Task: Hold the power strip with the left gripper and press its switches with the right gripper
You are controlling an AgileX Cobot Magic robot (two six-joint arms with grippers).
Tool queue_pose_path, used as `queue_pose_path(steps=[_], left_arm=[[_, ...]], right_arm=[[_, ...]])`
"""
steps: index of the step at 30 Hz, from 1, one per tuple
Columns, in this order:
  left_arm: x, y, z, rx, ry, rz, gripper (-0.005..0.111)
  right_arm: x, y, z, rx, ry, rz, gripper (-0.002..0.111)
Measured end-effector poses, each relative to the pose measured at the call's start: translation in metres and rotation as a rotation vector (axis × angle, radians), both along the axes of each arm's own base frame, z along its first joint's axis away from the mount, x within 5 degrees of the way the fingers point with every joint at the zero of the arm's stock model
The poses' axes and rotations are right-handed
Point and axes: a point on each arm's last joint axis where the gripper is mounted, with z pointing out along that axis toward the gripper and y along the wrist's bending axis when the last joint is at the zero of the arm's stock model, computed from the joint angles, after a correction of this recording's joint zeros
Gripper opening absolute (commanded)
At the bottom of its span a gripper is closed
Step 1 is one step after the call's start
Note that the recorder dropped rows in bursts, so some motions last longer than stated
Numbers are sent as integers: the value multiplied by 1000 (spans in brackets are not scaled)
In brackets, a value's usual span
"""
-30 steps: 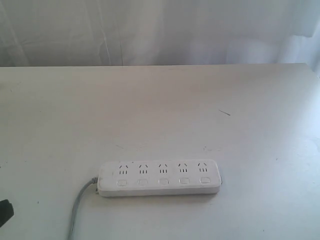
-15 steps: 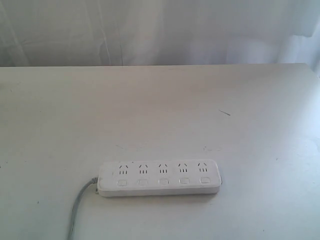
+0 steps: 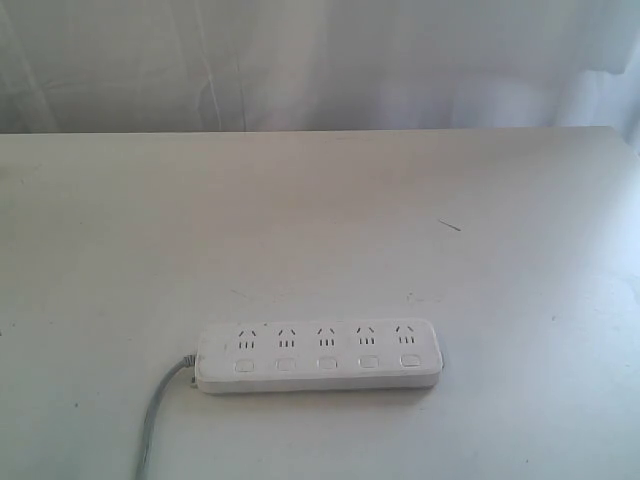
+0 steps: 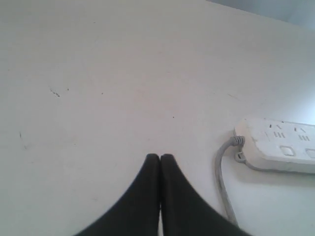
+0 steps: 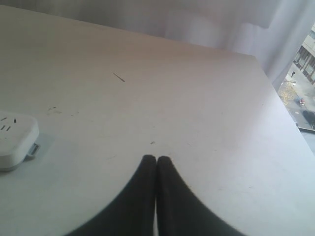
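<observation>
One five-socket, five-button power strip (image 3: 320, 357) lies flat; left gripper (image 4: 160, 157) and right gripper (image 5: 156, 159) are closed, empty.

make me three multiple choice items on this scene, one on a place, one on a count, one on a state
1. In the exterior view, where does the grey cord leave the power strip?
A. its left end
B. its right end
C. the middle of its far side

2. How many buttons does the power strip have?
A. three
B. five
C. seven

3. How do the fingers of the left gripper stand?
A. wide open
B. shut on the cord
C. shut together, holding nothing

Answers:
1 A: the cord runs off the strip's left end toward the near edge.
2 B: one button sits below each of the five sockets.
3 C: the tips meet over bare table, apart from the cord.
</observation>
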Motion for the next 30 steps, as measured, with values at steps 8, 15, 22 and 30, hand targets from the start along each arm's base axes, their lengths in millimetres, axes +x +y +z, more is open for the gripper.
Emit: queue_pose_path(steps=[8, 15, 22, 30], left_arm=[[0, 0, -1, 73, 2, -32, 0], [0, 1, -1, 452, -44, -169, 0], [0, 1, -1, 490, -46, -180, 0], [0, 1, -1, 494, -46, -181, 0]], right_arm=[[0, 0, 0, 0, 0, 0, 0], [0, 0, 0, 0, 0, 0, 0], [0, 0, 0, 0, 0, 0, 0], [0, 0, 0, 0, 0, 0, 0]])
